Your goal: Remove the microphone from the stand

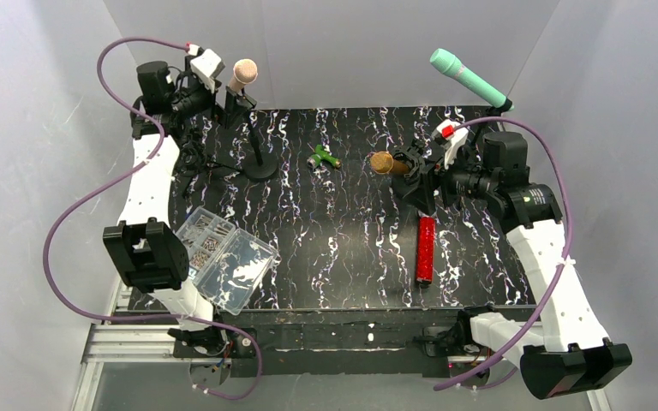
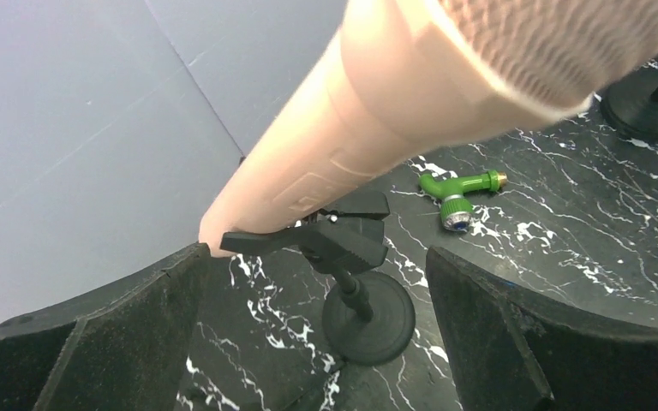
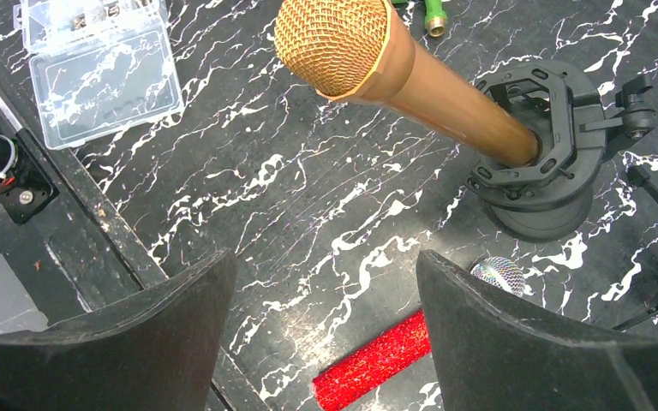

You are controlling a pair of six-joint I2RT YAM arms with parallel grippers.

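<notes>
While both grippers are released, nothing is held. Left gripper (image 2: 315, 257) has its jaws wide apart, with the pink mic (image 2: 377, 111) running above and between them. Right gripper (image 3: 324, 265) also has its jaws apart, facing the gold mic (image 3: 394, 68) but short of it. Both mics sit in their holders: pink on the stand (image 1: 260, 163) at far left, gold in a low clip (image 3: 535, 163) mid-table. Task doesn't say which mic, and the target can't be told from this.

Risks, my read:
- The stands look light, so an off-axis pull probably drags or tips the stand instead of freeing the mic.
- Smooth tapered bodies could slip if grabbed near the head.
- Left arm sits close to the back corner, with little room to draw back.
- Red mic (image 1: 426, 248) lies just beside the gold mic's base and the green fitting (image 1: 323, 158) is near, so either could get knocked.
- Teal mic (image 1: 467, 77) stands close behind the right arm.

Table (image 1: 343, 248) is black with white marbling. Clear box (image 1: 223, 257) sits near left. Plain pale walls on three sides.
</notes>
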